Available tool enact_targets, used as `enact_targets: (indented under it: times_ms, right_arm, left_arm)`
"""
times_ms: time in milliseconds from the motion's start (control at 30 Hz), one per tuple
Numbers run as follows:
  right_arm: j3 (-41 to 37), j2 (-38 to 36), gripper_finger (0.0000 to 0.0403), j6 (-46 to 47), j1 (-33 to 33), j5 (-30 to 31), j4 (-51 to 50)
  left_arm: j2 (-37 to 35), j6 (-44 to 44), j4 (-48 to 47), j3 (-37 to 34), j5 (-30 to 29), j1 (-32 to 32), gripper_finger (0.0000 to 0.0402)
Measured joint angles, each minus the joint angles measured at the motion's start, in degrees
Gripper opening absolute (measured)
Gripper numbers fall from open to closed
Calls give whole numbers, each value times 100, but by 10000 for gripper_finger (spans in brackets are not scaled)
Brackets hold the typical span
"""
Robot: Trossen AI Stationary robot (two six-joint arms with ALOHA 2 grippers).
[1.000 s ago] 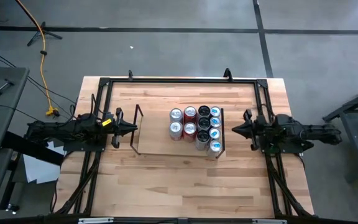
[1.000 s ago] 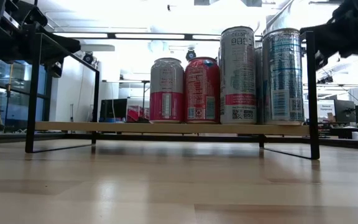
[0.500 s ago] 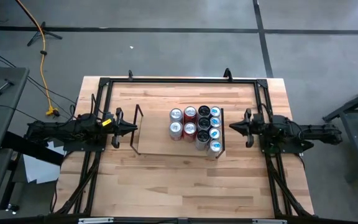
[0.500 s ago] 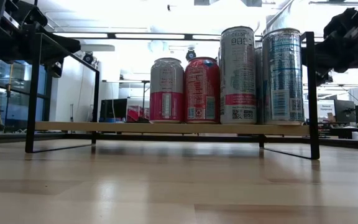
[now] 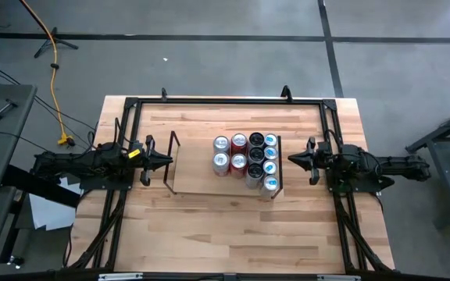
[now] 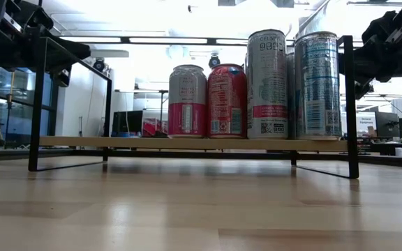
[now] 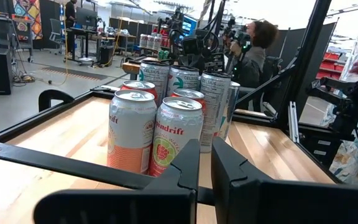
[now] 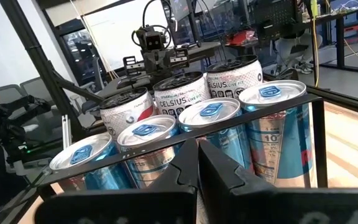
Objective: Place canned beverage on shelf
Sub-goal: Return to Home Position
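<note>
Grouped cans (image 5: 247, 160) stand on the shelf (image 5: 194, 181) between the empty, closed left hand (image 5: 162, 161) and right hand (image 5: 293, 159); stocking looks complete.

A grey concrete floor (image 5: 209, 55), crossed by dark seams, lay all around the wood counter (image 5: 225, 226). An orange cable (image 5: 54, 69) trailed over it near a grey desk (image 5: 10, 125). Farther off, ceiling light (image 6: 187, 17) glared white, and a person (image 7: 253, 50) was among cluttered desks (image 7: 95, 34).
</note>
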Motion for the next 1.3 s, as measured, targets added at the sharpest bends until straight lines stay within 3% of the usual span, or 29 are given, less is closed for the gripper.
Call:
enact_targets:
  times_ms: [1300]
  right_arm:
    - [-9, -70, 0, -3, 0, 0, 39]
  left_arm:
    - [-22, 0, -11, -2, 2, 0, 0]
